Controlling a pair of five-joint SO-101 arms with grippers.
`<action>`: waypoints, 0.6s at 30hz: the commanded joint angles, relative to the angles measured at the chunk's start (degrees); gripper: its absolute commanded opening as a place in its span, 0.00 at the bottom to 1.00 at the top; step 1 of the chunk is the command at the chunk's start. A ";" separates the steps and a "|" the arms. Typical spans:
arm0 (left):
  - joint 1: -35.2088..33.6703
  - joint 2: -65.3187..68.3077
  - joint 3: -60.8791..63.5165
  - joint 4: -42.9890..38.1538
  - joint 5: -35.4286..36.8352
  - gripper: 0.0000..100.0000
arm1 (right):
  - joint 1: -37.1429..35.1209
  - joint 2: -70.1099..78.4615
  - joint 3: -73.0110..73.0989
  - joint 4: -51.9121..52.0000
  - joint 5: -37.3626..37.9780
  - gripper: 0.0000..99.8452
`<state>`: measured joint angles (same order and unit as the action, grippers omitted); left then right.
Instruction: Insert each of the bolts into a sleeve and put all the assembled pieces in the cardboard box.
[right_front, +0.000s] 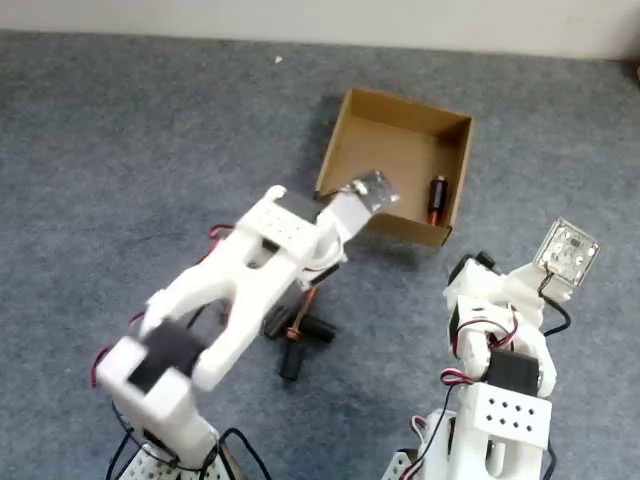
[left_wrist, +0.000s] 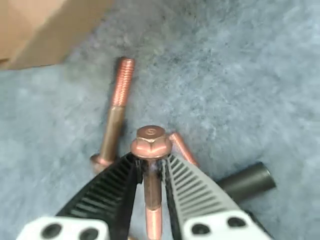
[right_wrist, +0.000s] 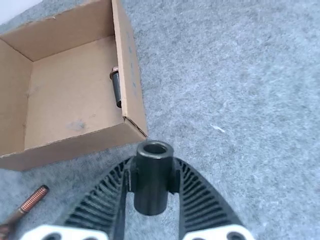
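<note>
Between left claw (left_wrist: 150, 164) jaws: copper hex-head bolt (left_wrist: 151, 146), pinched just under its head.
Right claw (right_wrist: 153, 169): clamped on black sleeve (right_wrist: 151, 187), open end showing, near box (right_wrist: 131, 75).
Box: one assembled piece (right_wrist: 116, 87) against its wall.
Carpet (left_wrist: 250, 75): spare bolt (left_wrist: 114, 117) and spare sleeve (left_wrist: 247, 182) beside left claw.

Smooth metal with a soft sheen on the copper-coloured hex-flange bolt (left_wrist: 151, 147); rougher threading on the second copper-coloured metal bolt (left_wrist: 114, 120). Smooth matt finish on the dark cylindrical sleeve (right_wrist: 151, 182), metal or plastic unclear. Matt black ribbed plastic on the fingers (left_wrist: 116, 185). Smooth, slightly glossy white plastic on the arm shells (right_front: 255, 265). Dull brown paperboard on the open cardboard box (right_wrist: 131, 75). Fuzzy, matt grey carpet cloth (right_wrist: 240, 75) underneath.
</note>
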<state>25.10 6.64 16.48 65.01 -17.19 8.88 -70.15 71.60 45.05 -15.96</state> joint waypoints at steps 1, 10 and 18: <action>0.57 -12.26 3.30 -0.88 0.97 0.01 | 0.22 -1.45 -1.19 -1.45 0.70 0.01; 0.48 -36.26 16.84 -7.38 9.05 0.01 | -0.31 -4.26 -2.42 2.51 0.70 0.01; -3.03 -58.42 32.13 -16.44 14.86 0.01 | -5.14 -18.33 -0.48 2.59 4.75 0.01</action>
<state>23.96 -43.03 45.93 52.35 -4.88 7.65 -83.69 71.60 47.52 -14.46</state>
